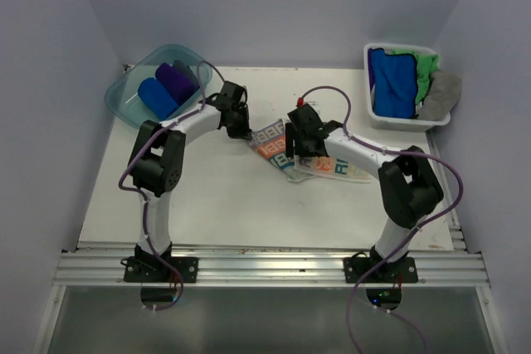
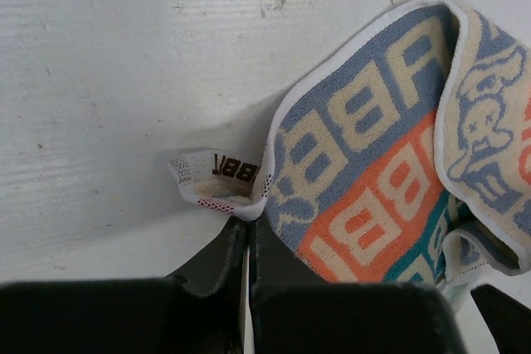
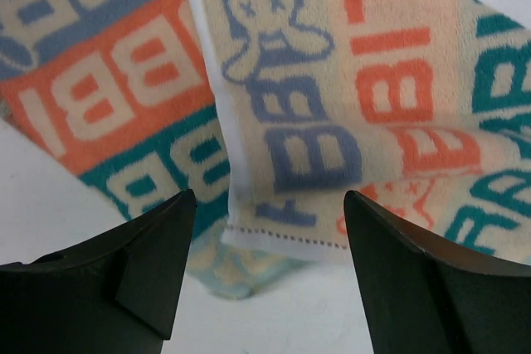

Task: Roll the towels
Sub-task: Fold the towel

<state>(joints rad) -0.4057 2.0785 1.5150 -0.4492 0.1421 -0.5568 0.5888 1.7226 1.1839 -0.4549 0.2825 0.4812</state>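
Nearest in, the left fingers [image 2: 211, 275] are pressed tight together, and they've got the white hem of the towel [image 2: 365, 180] pinched right by its label [image 2: 224, 170], low in the left wrist view. The right fingers [image 3: 149, 263] are spread wide and hang just above the same towel with nothing in them. A folded-over flap edge sits between them, centre of that frame.

From above, the towel lies rumpled mid-table [image 1: 216, 196], doubled over itself between the two arms.

The step in hand looks like spreading it out before rolling. To do that well, I'd say the right side needs a low pinch on a hem corner, not on the thick fold. Then both sides draw apart evenly until the cloth lies flat in a single layer. Pull unevenly and it skews, and the roll comes out a cone. The left pinch is very close to the edge, so a hard tug could slip it.

Further back, upper left, one teal tub [image 1: 120, 105] holds a blue roll [image 1: 158, 97] and a purple roll [image 1: 176, 80]. That's two for certain; a darker shape behind them I can't make out. Upper right, one white basket [image 1: 398, 124] holds four loose ones: a blue towel [image 1: 390, 80], a purple towel, a green towel [image 1: 426, 70] and a grey towel [image 1: 444, 93] draped over the rim.
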